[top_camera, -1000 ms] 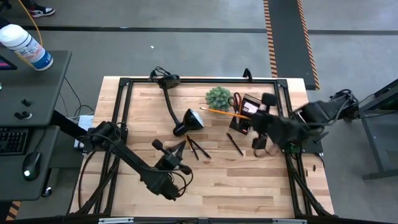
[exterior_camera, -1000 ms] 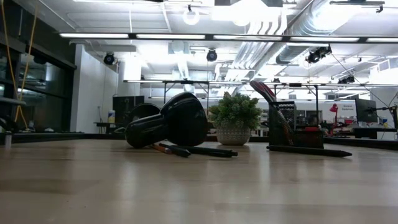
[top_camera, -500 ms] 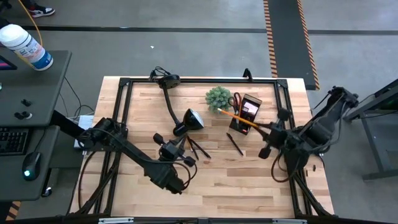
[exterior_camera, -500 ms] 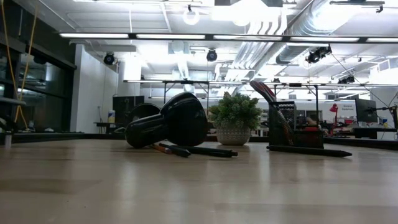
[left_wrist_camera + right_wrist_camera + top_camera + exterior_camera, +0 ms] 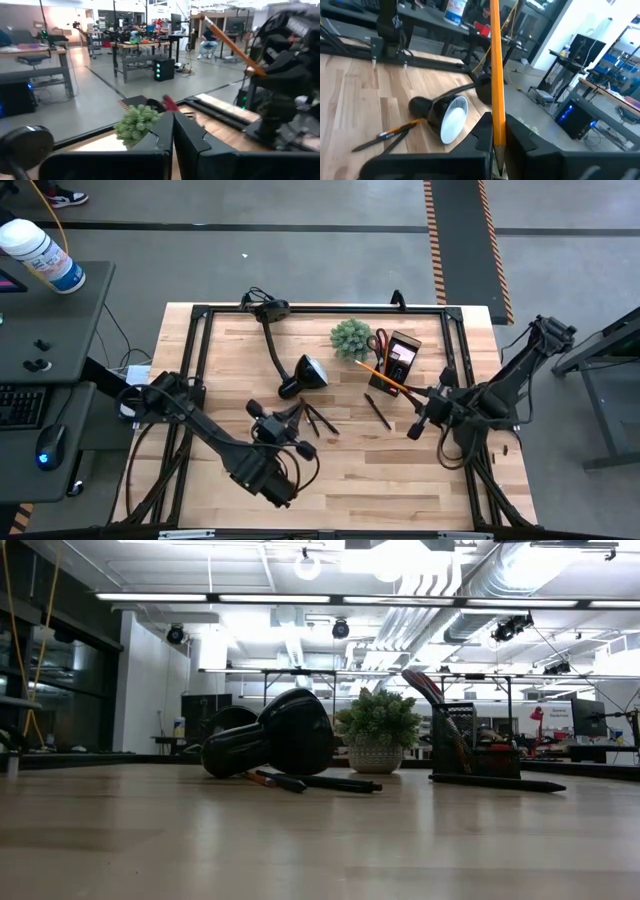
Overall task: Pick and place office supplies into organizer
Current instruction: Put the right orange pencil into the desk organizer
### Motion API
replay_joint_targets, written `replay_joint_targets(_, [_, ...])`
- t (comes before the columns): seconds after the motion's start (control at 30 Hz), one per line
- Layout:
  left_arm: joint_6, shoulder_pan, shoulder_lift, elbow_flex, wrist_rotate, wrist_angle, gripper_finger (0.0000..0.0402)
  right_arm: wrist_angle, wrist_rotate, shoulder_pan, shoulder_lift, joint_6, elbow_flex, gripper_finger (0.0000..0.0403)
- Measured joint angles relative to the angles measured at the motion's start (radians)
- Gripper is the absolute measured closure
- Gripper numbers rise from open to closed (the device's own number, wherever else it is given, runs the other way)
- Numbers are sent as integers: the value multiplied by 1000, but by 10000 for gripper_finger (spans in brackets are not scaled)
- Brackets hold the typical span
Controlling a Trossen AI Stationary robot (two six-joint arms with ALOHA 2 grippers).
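My right gripper hovers near the table's right side, just in front of the black organizer, and is shut on an orange pencil. The organizer holds the red-handled scissors and something pink; it stands beside the green plant. My left gripper is shut and hangs over the table's middle, close to a few pencils lying flat. A dark pen lies in front of the organizer. The low view shows the organizer and this pen, but no gripper. My right gripper pinches the orange pencil near one end between its two fingers. The pencil runs on along the fingers' line and away from them. It is lifted clear of the table, and its free end slants toward the far left, beside the plant.
The black desk lamp lies on its side between the two grippers, its white-faced head toward the right arm. A black frame runs around the table top. Bare wood lies along the near edge.
My right gripper has carried the orange pencil a little toward the table's right and near edges, and its arm has drawn back toward the right edge. The pencil's free end is still beside the plant. Nothing on the table has moved.
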Motion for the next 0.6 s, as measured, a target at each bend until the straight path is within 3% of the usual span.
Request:
replay_joint_targets(0.17, [251,-3,0,1,2,280,401,122,-4,9,-41,-173,-12,392])
replay_joint_targets(0.33, [846,5,0,1,67,777,402,187,-60,9,-92,-313,-12,392])
replay_joint_targets(0.5, [1439,38,0,-20,310,1256,402,186,-62,9,-142,-377,-12,392])
replay_joint_targets(0.6, [1747,80,1,-61,624,1597,402,171,-83,9,-160,-383,-12,392])
